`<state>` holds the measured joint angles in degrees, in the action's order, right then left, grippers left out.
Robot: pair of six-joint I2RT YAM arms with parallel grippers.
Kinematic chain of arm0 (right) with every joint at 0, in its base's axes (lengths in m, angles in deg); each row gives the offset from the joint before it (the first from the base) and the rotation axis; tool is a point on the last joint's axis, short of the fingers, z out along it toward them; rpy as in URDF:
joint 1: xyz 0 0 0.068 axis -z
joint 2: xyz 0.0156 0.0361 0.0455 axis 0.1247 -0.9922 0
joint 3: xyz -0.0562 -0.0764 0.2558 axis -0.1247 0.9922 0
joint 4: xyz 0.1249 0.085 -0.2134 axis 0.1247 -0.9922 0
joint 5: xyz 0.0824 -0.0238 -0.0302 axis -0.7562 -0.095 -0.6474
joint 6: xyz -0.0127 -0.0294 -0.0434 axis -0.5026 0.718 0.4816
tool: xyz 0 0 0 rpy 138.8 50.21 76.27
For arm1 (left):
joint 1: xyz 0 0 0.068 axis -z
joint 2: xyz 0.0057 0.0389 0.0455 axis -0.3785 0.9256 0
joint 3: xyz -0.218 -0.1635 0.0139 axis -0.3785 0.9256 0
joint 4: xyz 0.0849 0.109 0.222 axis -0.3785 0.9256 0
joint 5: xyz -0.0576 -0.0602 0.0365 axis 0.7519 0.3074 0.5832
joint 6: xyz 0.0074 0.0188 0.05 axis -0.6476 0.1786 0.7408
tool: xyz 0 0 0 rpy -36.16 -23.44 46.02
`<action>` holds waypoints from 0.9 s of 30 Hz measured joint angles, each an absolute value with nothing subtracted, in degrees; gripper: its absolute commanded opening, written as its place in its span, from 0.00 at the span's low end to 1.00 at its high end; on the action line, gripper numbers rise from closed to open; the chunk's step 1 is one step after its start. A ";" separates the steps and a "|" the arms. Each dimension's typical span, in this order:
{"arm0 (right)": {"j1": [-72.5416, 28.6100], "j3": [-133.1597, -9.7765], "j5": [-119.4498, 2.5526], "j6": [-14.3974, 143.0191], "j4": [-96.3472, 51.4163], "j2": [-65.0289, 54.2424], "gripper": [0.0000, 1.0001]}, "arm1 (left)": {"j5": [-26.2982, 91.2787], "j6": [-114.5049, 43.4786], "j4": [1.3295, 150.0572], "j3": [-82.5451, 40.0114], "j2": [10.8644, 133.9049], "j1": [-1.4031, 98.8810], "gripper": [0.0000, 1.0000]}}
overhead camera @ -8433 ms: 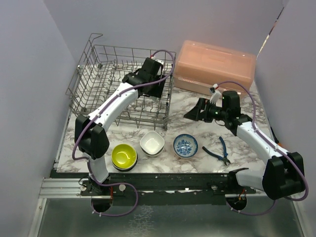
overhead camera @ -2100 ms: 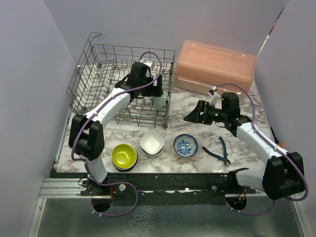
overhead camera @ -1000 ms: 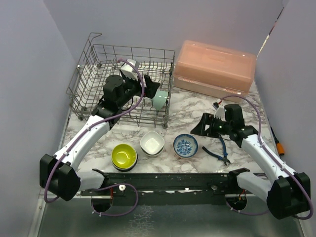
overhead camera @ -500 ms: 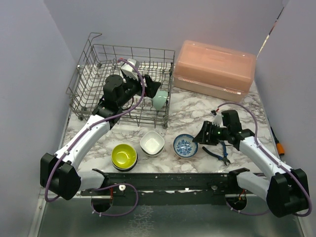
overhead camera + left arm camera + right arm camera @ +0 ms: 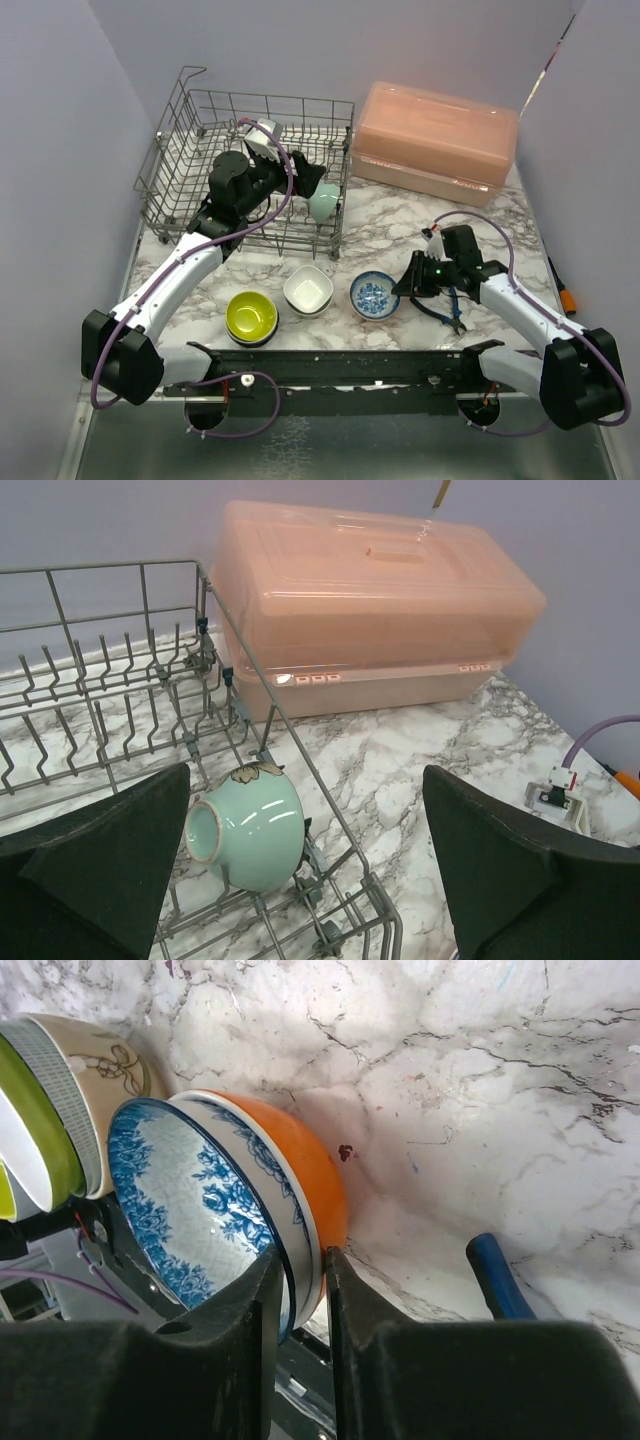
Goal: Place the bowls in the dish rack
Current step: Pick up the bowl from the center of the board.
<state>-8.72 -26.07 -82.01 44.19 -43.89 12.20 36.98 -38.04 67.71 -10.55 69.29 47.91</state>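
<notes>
My right pincer (image 5: 300, 1268) is pinched narrow on the rim of the blue-patterned bowl (image 5: 190, 1200), nested in an orange bowl (image 5: 322, 1192) on the worktop (image 5: 480, 1080) before the dish rack (image 5: 180, 160). I should grip only that top rim and lift straight, so the orange one stays down.

The dish rack (image 5: 270, 97) is bare grey metal wire with a dull sheen. The pale teal bowl (image 5: 250, 828), blue-patterned bowl (image 5: 190, 1210) and orange bowl (image 5: 322, 1192) look like glossy glazed ceramic. The pink box (image 5: 370, 610) is smooth translucent plastic; the table (image 5: 480, 1110) is smooth and marble-patterned.

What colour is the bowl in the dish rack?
Pale teal; the bowl shows best in the left wrist view.
</notes>
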 measured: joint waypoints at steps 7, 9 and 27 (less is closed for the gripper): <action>-10.09 -26.88 -78.42 44.84 -45.16 12.20 0.06 | 36.96 -38.04 67.69 -10.55 69.29 47.91 0.99; -10.40 -27.62 -77.33 45.37 -46.01 12.20 0.03 | 36.96 -38.06 67.69 -10.55 69.29 47.91 0.99; -12.74 -37.22 -69.18 49.59 -50.03 13.38 0.00 | 38.84 -38.96 67.67 -10.55 70.71 47.91 0.99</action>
<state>-12.74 -37.22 -69.18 49.59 -50.03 13.38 38.84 -38.96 67.67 -10.55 70.71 47.91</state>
